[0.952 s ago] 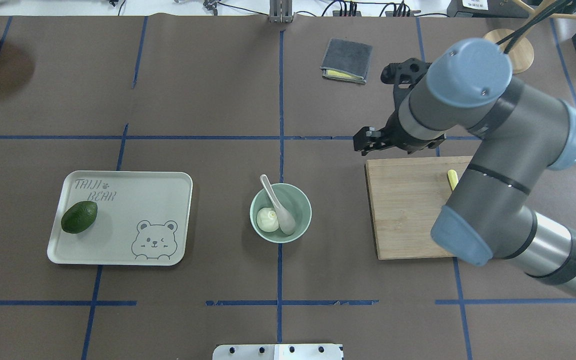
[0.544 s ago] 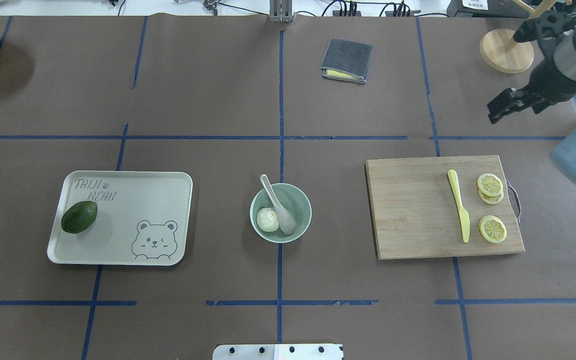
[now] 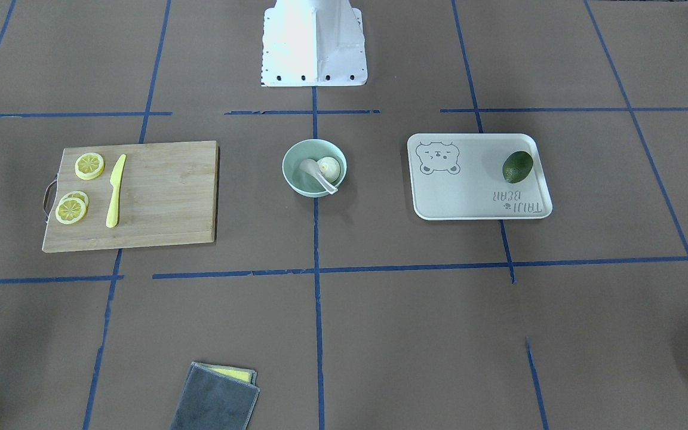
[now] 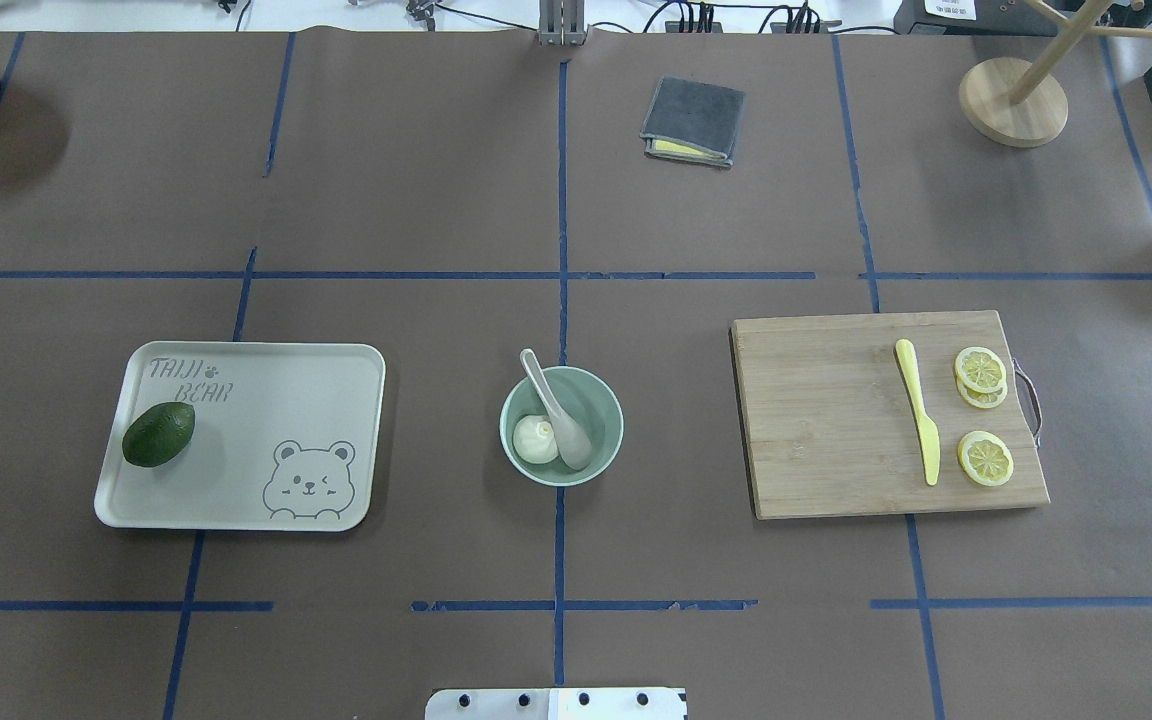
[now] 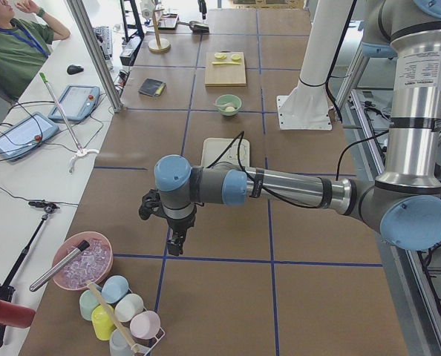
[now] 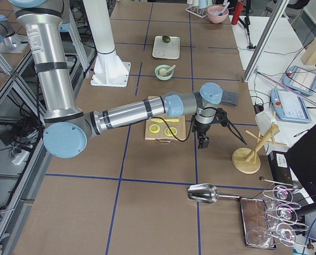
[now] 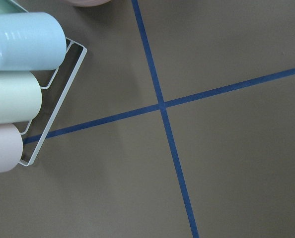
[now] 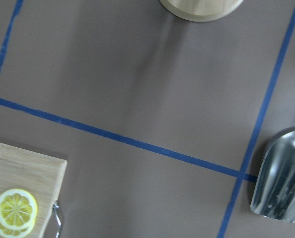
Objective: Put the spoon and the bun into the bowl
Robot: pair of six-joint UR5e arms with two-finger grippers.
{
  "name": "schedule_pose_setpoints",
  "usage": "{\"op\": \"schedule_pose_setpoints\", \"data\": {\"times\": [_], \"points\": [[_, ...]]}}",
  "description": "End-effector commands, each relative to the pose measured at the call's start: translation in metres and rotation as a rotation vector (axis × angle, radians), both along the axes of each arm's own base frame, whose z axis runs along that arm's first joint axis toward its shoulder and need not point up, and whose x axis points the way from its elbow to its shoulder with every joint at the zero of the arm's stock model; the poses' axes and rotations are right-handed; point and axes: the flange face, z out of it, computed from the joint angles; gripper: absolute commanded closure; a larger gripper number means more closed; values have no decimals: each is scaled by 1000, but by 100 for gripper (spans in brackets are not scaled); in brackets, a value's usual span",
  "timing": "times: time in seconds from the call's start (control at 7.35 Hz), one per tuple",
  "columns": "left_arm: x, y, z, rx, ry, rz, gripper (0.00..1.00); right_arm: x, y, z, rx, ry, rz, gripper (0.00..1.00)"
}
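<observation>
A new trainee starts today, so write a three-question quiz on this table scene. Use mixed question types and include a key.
1. True or false: the bun lies inside the bowl.
2. Which item lies on the tray? A. an avocado; B. a banana; C. an apple.
3. How many lemon slices lie on the cutting board?

Key: 1 true; 2 A; 3 three, two of them overlapping.
</observation>
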Motion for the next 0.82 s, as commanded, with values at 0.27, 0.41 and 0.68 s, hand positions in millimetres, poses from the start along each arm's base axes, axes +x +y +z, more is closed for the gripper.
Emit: {"op": "schedule_pose_setpoints", "data": {"times": [0.27, 0.41, 0.68], "points": [[2, 16, 18, -44, 23, -2, 0, 85, 24, 87, -82, -26, 111, 0], [2, 15, 18, -45, 23, -2, 0, 95, 37, 115, -118, -102, 141, 0], [2, 15, 16, -52, 22, -14, 0, 98, 59, 134, -156, -133, 153, 0]]}}
